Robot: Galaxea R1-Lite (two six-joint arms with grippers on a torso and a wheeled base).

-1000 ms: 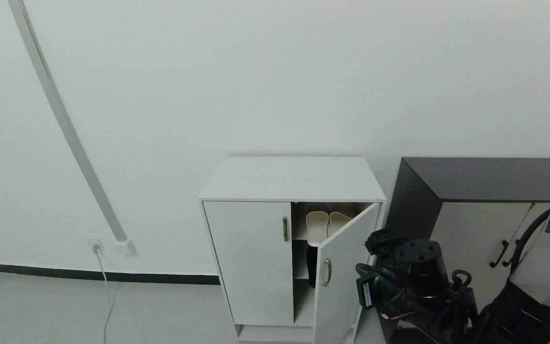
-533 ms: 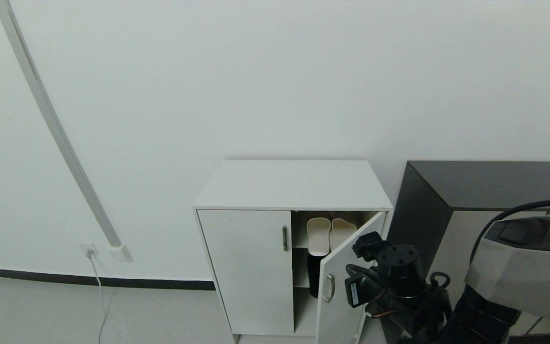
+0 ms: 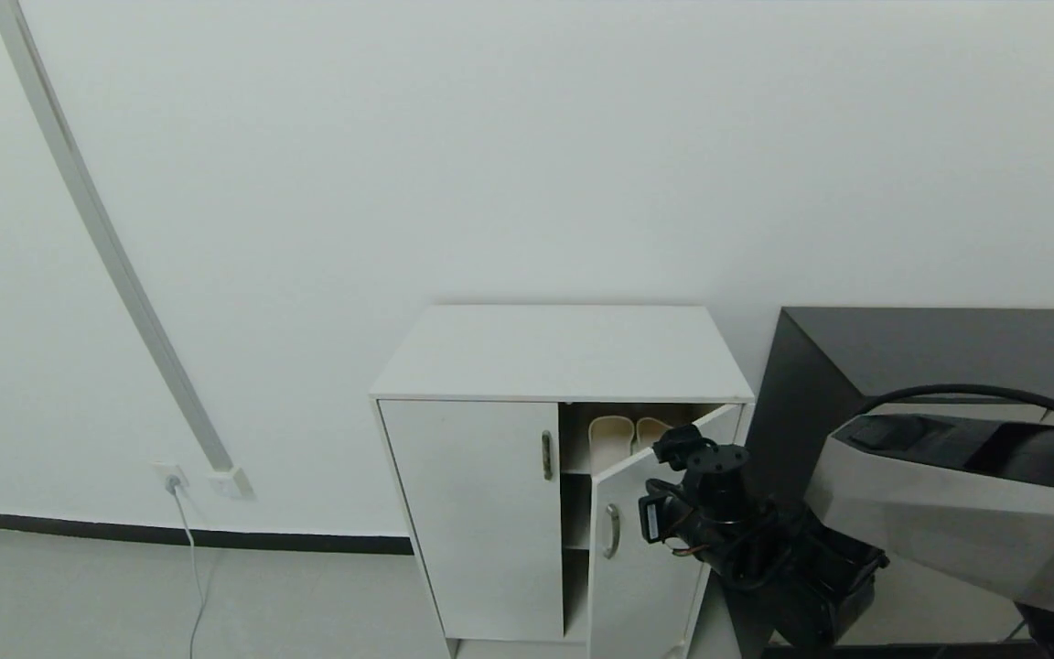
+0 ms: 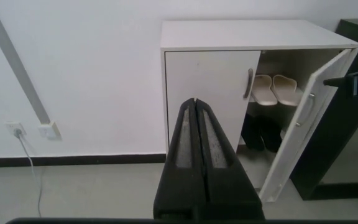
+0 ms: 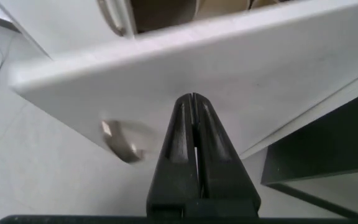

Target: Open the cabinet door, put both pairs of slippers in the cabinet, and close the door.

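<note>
White wall (image 3: 527,165) behind, door (image 3: 628,604) ajar, both arms' jaws pressed together; left wrist view reveals cream slippers (image 4: 261,132).

The right arm (image 3: 948,494) comes in from the near right, its silver-and-black upper casing lying almost level. It runs leftward and away into a black, cable-wrapped wrist (image 3: 719,513). At its end the black right gripper (image 5: 193,99) points forward and down. Its two long, slim fingers are pressed together, with only a thin seam between them. The black left gripper (image 4: 194,106) is held out forward, and its two fingers likewise lie flat against each other.
</note>
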